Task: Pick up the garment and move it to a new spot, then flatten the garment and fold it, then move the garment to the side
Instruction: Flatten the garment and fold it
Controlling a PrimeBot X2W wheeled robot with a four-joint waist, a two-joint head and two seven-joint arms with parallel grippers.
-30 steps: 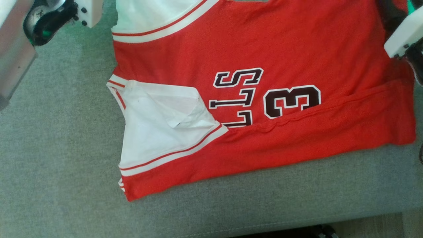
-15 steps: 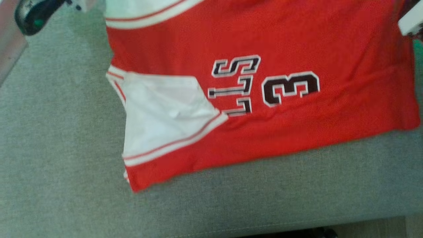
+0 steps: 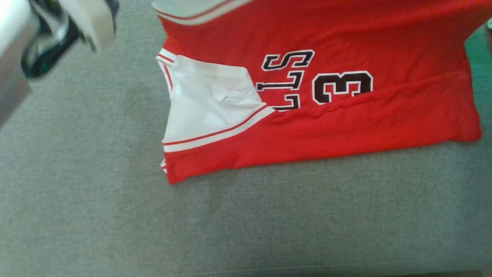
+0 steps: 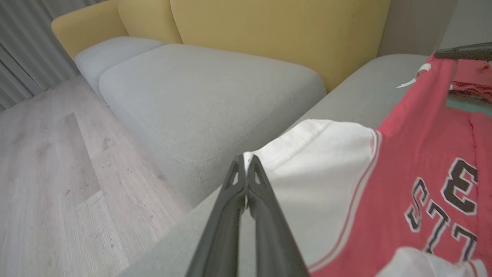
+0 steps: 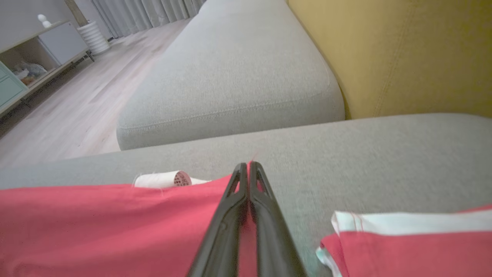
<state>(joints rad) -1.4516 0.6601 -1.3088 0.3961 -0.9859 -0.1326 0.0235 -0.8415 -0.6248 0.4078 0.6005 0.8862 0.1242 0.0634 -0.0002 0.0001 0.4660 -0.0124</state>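
The left gripper (image 4: pixel 246 169) is seen pinched together on the white shoulder edge of the red garment (image 3: pixel 346 127), which is stretched lengthwise over the sofa cushion (image 3: pixel 115 211) to the right gripper (image 5: pixel 249 171), clamped on its red hem.

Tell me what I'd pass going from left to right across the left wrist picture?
Wooden floor → grey sofa cushion → left tool, pinching cloth → white panel → red jersey with black letters.
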